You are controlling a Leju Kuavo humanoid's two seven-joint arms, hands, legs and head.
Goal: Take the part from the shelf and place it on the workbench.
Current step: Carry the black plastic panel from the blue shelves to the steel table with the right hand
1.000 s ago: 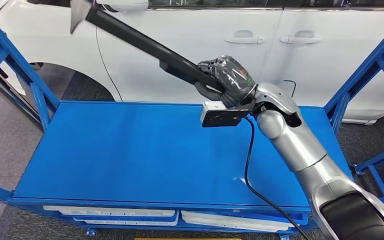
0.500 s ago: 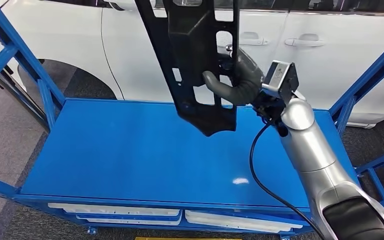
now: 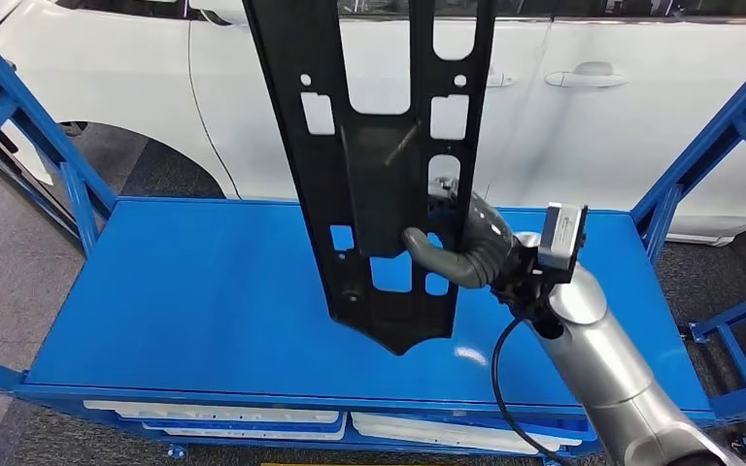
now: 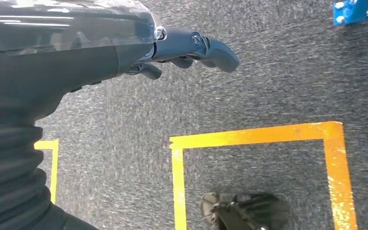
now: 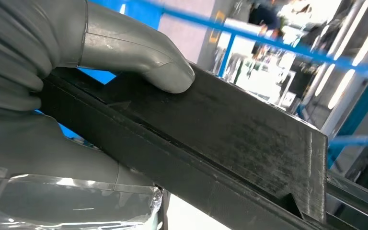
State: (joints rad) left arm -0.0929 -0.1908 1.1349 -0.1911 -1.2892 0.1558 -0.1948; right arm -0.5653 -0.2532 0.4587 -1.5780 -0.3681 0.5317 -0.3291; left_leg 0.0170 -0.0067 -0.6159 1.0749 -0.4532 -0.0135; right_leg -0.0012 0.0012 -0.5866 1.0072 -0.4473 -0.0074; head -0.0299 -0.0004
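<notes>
Black part [image 3: 379, 184] gripped by right hand [image 3: 466, 254] over blue workbench [image 3: 204, 301]; wrist view shows thumb [image 5: 139, 57] pressing it.

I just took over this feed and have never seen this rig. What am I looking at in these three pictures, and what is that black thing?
This is a two-armed humanoid robot. The head view looks down from its body at a blue metal workbench, with a white car behind. Its right hand grips a long black plastic panel with cut-out holes, held upright above the bench. The right wrist view sits behind that hand, showing its grey thumb pressed on the panel. The left wrist view shows the left hand hanging open over grey carpet with yellow floor tape.
</notes>
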